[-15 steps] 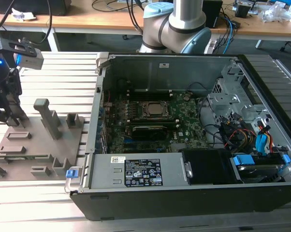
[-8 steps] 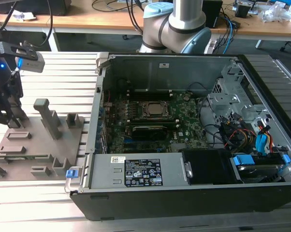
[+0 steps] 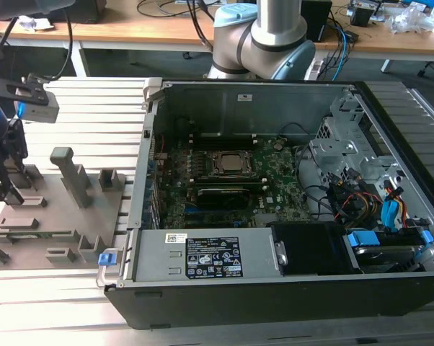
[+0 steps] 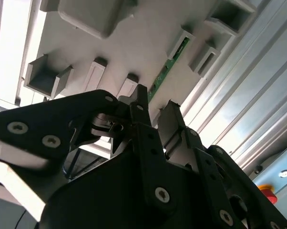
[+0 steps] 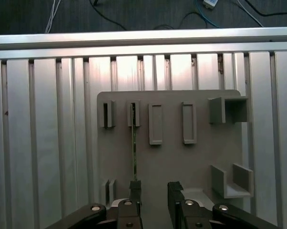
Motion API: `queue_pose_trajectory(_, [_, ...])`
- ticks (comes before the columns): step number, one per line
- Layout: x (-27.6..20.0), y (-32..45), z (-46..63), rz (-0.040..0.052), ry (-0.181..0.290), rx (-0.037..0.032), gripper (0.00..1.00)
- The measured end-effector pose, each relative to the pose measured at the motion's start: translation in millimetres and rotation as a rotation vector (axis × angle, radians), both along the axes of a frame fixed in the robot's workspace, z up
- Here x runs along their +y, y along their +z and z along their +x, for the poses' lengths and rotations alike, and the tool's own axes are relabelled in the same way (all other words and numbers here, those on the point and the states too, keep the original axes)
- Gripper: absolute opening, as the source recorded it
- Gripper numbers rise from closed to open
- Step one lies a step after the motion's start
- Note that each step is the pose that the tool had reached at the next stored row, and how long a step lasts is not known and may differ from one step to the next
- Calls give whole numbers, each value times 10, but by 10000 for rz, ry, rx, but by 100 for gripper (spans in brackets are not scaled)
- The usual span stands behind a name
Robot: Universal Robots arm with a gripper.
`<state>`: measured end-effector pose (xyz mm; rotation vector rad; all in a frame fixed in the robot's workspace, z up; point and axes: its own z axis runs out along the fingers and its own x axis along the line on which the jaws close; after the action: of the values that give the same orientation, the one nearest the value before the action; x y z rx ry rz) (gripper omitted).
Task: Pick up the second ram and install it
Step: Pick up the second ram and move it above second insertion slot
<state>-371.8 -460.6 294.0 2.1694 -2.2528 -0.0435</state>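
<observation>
The second ram (image 5: 134,143) is a thin green stick standing on edge in a slot of the grey fixture plate (image 5: 181,162). In the second wrist view the second ram (image 4: 168,68) runs toward one black fingertip (image 4: 141,93). My gripper (image 5: 154,188) hangs just above the plate, open, with nothing between its fingers. The stick lies in line with one finger (image 5: 135,187), not in the gap. In the exterior view my gripper (image 3: 6,189) is over the plate (image 3: 58,216) at the exterior view's left, well away from the open computer case (image 3: 275,295).
The case lies open with its green motherboard (image 3: 275,173) and processor socket (image 3: 230,163) exposed; cables and drive bays fill its right side. Upright grey blocks (image 3: 71,173) stand on the fixture plate. Ribbed aluminium table (image 5: 38,143) surrounds the plate.
</observation>
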Motion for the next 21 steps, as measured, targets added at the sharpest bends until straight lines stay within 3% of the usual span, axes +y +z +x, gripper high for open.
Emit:
queue_pose_trajectory(5, [-50, -46, -100, 1, 3, -1, 36])
queue_pose_trajectory(15, [-63, -140, -103, 0, 2, 0, 36])
queue_pose_trajectory(21, [-119, -213, -115, 11, 2, -1, 36])
